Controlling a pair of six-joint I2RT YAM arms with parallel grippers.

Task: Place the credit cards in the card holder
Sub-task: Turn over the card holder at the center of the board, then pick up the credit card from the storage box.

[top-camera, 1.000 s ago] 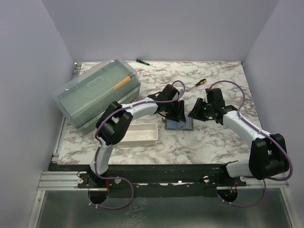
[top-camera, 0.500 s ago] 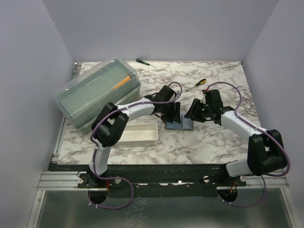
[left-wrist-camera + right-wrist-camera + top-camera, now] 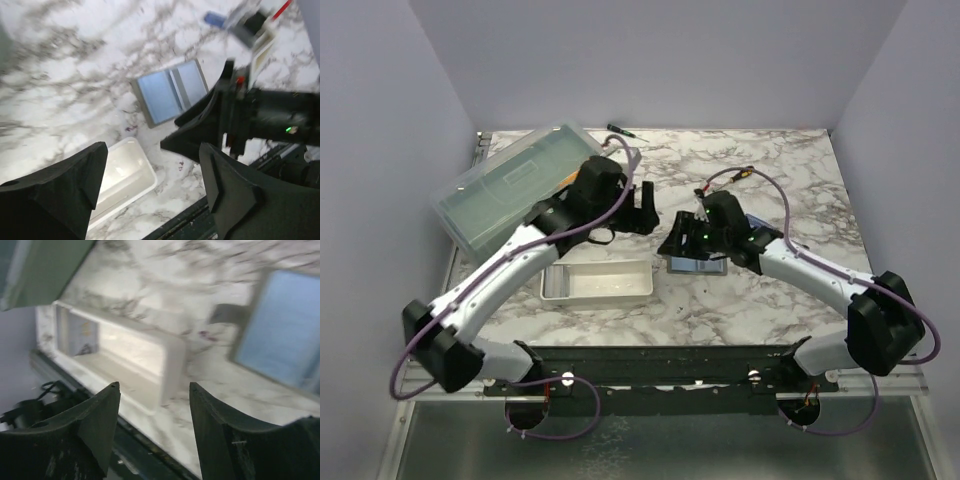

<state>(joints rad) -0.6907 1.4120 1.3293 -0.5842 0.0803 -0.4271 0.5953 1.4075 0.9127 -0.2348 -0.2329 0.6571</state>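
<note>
**Card holder: open on the table, both grippers empty**

Item 1. Card holder (image 3: pixel 706 267): small grey wallet lying unfolded and flat on the marble table (image 3: pixel 800 180), just right of centre. The left wrist view (image 3: pixel 171 93) shows two bluish inner panels side by side with a grey spine between them. Whether those panels are cards or lining cannot be told. In the top view its far edge is hidden under the right gripper.

Item 2. Right gripper (image 3: pixel 678 245): raised above the table, by the left end of the card holder. Its jaws are spread wide with nothing between them, as its own camera (image 3: pixel 155 425) shows. It does not touch the card holder.

Item 3. Left gripper (image 3: pixel 648 208): raised above the table, left of the right gripper and apart from it. Its jaws are wide and empty (image 3: pixel 150 190).

Item 4. White tray (image 3: pixel 552 285): oblong, lying near the front edge, left of the card holder and apart from it.

Item 5. Green box (image 3: pixel 510 185): large, translucent, lidded, at the far left of the table.

Item 6. Yellow-handled screwdriver (image 3: pixel 744 173): behind the right arm, partly crossed by a cable.

Item 7. Dark screwdriver (image 3: pixel 620 130): at the far edge of the table.
</note>
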